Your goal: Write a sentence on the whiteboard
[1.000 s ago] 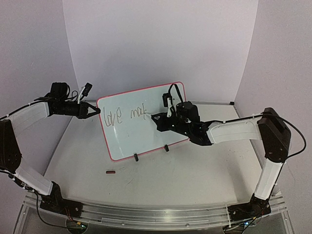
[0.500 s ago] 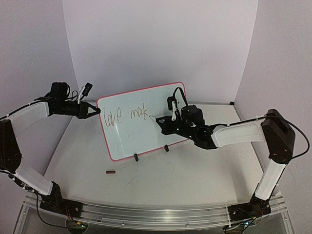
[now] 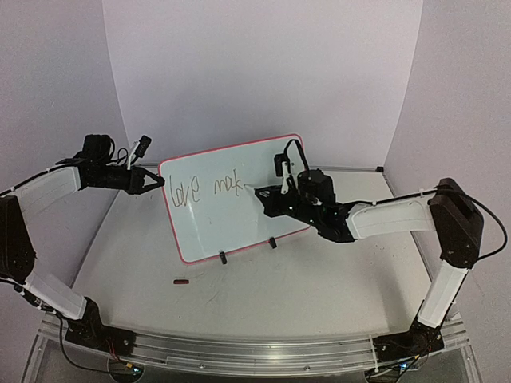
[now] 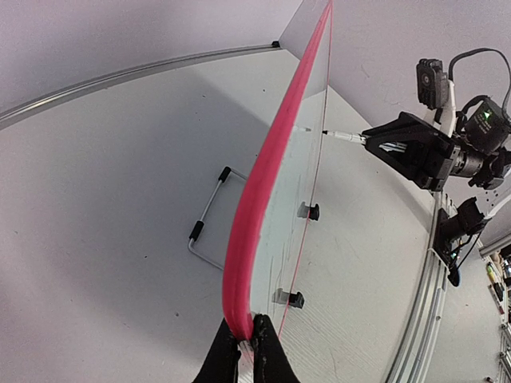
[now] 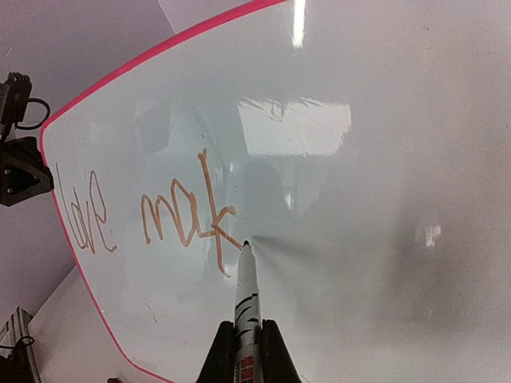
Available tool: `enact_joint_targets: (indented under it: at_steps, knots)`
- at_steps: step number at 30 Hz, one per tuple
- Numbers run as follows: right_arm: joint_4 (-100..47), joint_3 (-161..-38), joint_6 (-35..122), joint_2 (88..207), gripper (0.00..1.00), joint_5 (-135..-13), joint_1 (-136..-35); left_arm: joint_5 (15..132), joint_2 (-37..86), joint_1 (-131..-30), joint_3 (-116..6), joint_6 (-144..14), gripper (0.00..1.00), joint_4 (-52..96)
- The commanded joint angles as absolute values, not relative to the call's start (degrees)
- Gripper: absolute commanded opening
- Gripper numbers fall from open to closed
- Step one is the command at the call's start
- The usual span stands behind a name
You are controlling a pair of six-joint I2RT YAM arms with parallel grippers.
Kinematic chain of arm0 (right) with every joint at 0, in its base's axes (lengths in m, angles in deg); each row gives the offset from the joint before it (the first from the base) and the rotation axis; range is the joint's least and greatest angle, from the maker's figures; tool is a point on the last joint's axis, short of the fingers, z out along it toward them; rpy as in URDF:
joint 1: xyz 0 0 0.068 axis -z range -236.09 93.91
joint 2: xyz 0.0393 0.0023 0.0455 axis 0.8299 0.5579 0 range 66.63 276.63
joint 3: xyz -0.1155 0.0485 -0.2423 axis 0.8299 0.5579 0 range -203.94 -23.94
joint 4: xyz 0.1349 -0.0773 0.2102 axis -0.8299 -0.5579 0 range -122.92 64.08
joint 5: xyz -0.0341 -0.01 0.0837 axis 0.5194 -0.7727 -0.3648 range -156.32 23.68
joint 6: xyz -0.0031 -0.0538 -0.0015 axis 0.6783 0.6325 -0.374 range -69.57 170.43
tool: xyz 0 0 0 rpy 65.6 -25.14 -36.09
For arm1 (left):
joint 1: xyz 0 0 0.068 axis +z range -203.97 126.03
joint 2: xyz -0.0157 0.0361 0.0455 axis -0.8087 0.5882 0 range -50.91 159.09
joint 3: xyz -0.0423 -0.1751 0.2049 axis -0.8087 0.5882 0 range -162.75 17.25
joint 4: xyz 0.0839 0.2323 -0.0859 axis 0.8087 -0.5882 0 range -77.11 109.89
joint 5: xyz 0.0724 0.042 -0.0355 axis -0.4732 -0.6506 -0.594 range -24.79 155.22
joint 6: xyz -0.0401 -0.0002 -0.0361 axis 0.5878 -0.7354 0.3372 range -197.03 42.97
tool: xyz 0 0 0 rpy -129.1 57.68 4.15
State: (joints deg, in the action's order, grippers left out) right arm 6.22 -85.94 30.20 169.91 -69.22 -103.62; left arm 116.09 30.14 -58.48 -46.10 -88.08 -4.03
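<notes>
The whiteboard [image 3: 239, 223] stands tilted on the table, glossy white with a pink frame. On its upper left are the thin handwritten words "love mak" [image 3: 204, 189], part of the sentence [image 5: 180, 215]. My left gripper [image 3: 160, 182] is shut on the whiteboard's left edge [image 4: 239, 271], its fingertips [image 4: 270, 351] pinching the pink frame. My right gripper [image 3: 269, 195] is shut on a white marker [image 5: 246, 291]. The marker's tip sits against the board at the end of the "k" stroke. In the left wrist view the marker [image 4: 345, 137] meets the board face edge-on.
Two black clip feet [image 3: 223, 257] [image 3: 272, 242] hold the board's lower edge. A wire stand [image 4: 206, 227] lies behind the board. A small dark cap-like piece [image 3: 181, 281] lies on the table in front. Pale backdrop walls close in the back and sides.
The right gripper has carried the marker tip a little to the right along the board, past the "k". The left gripper and the board have not moved.
</notes>
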Motion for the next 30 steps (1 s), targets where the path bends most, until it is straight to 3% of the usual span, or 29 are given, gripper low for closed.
enact_joint_targets:
  at_steps: [1,30]
  knots:
    - [7.9,-89.2,31.5,170.9,0.00,-67.8,-103.5,113.1,31.0,-58.6,-47.4,-90.5,0.00,-5.0]
    - [6.6,-89.6,31.2,171.0,0.00,-57.9,-103.5,112.9,31.4,-58.6,-47.5,-90.6,0.00,-5.2]
